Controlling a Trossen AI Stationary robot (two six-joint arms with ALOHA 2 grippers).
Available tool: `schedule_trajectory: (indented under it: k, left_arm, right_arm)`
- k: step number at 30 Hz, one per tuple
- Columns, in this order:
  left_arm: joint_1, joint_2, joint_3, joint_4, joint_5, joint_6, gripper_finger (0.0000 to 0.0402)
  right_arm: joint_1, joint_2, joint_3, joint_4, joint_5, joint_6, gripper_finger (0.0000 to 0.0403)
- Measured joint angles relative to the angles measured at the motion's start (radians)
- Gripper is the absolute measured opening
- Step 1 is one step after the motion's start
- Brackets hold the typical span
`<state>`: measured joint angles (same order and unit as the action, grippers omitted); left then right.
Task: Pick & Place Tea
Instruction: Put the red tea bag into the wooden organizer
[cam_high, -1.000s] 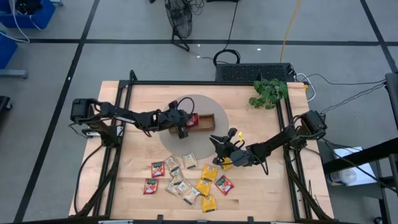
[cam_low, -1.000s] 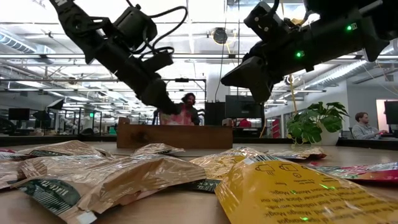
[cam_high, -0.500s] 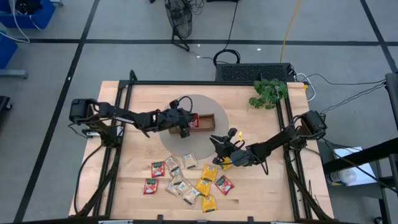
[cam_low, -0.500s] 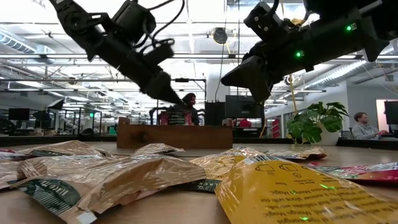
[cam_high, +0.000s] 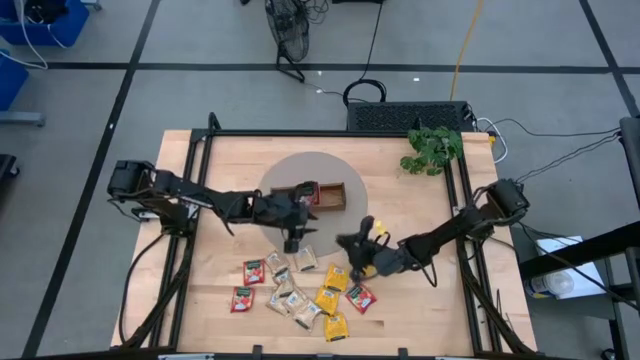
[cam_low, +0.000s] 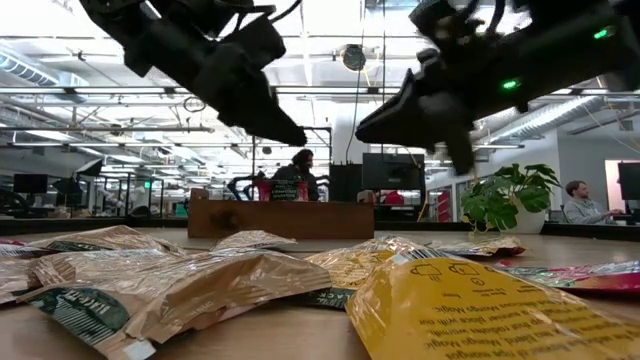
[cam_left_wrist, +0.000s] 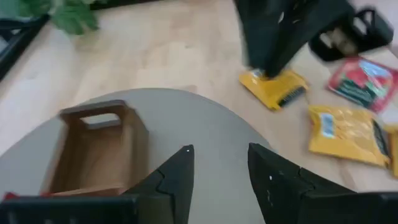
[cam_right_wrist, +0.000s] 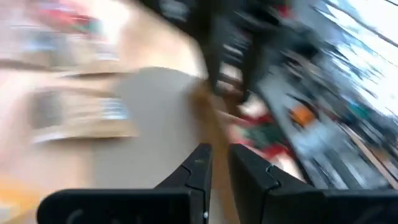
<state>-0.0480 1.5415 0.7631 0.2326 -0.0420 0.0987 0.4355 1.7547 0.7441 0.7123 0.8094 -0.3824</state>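
Observed from above the table and from table height.

Left gripper (cam_left_wrist: 217, 168): fingers spread, with nothing between them. It hangs over the near edge of the round grey mat (cam_left_wrist: 205, 118). The wooden tray (cam_left_wrist: 99, 143) lies just beyond and to one side of the fingertips, apart from them. From above, the tray's long axis runs across the table (cam_high: 220, 160), left to right. One red sachet (cam_high: 314, 193) rests inside it, but I cannot tell in which compartment.

Right gripper (cam_high: 345, 244): its own camera shows the fingers drawn close, only a narrow slit between them and nothing visible in the slit. That picture is smeared. A yellow sachet (cam_left_wrist: 273, 89) lies directly under this gripper. It is flat on the wood, turned askew to the table edge, printed face up. I cannot tell whether the gripper touches it.

Tea (cam_high: 300, 285): most sachets lie loose on the wood toward the table's front, in red, yellow and beige. They are ahead of the left fingertips and well apart from them. Each sachet is oblong, so each has a long axis. The scatter as a whole stretches left to right, with sachets lying at mixed angles and some overlapping. From table height the nearest is a crumpled yellow one (cam_low: 470, 310).

A potted plant (cam_high: 432, 148) stands at the far right corner.
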Motion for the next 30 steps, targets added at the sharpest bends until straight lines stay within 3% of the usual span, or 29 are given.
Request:
schedule_trajectory:
  k: [3,7,9,12,15,18,24,30]
  left_arm:
    - [-0.026,-0.028,0.000,0.006,-0.028,0.045,0.0154]
    - [-0.031,-0.040,-0.004,-0.015,-0.113,0.093,0.0154]
    - [-0.024,-0.046,0.000,0.012,-0.164,0.105,0.0154]
    - [-0.007,-0.058,-0.001,0.011,-0.218,0.077,0.0154]
    - [0.012,-0.062,0.000,0.058,-0.222,0.024,0.0154]
    - [0.024,-0.062,0.000,0.066,-0.222,0.004,0.0154]
    - [0.049,-0.062,0.000,0.047,-0.222,-0.063,0.0154]
    - [0.052,-0.062,0.000,0.055,-0.221,-0.164,0.0154]
  right_arm:
    - [0.034,-0.036,0.001,-0.098,-0.171,-0.027,0.0045]
    - [0.086,-0.125,0.001,-0.282,-0.212,0.019,0.0082]
    - [0.111,-0.188,0.002,-0.385,-0.237,0.122,0.0111]
    - [0.122,-0.288,0.030,-0.466,-0.392,0.339,0.0154]
    - [0.167,-0.313,0.081,-0.529,-0.450,0.393,0.0184]
    - [0.247,-0.252,0.188,-0.735,-0.433,0.357,0.0202]
    - [0.316,-0.004,0.508,-1.277,-0.430,0.428,0.0214]
    - [0.346,0.163,0.570,-1.348,-0.417,0.389,0.0205]
